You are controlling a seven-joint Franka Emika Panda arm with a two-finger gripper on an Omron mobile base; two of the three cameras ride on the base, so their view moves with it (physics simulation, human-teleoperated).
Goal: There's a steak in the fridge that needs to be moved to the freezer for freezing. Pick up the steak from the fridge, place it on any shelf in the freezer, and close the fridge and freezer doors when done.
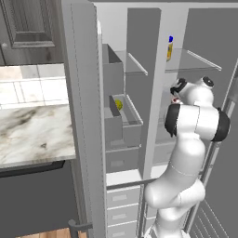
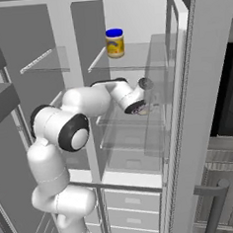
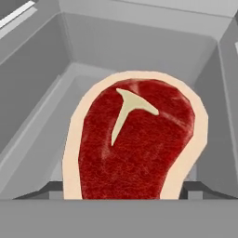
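Indoors, the kitchen shows a tall grey fridge (image 1: 153, 56) with both doors swung open, glass shelves (image 2: 134, 60) inside and drawers (image 2: 130, 201) below, a marble counter (image 1: 32, 132) to its left. A yellow jar with a blue lid (image 2: 115, 43) stands on the upper right shelf, and a small yellow item (image 1: 119, 104) sits in a bin on the left door. The white arm (image 2: 65, 127) reaches into the right compartment, its gripper (image 2: 143, 109) at the middle shelf. The steak (image 3: 135, 142) is dark red with a pale fat rim and a cream T-shaped bone, lying close under the hand inside a grey walled space. Whether the fingers clasp it cannot be told.
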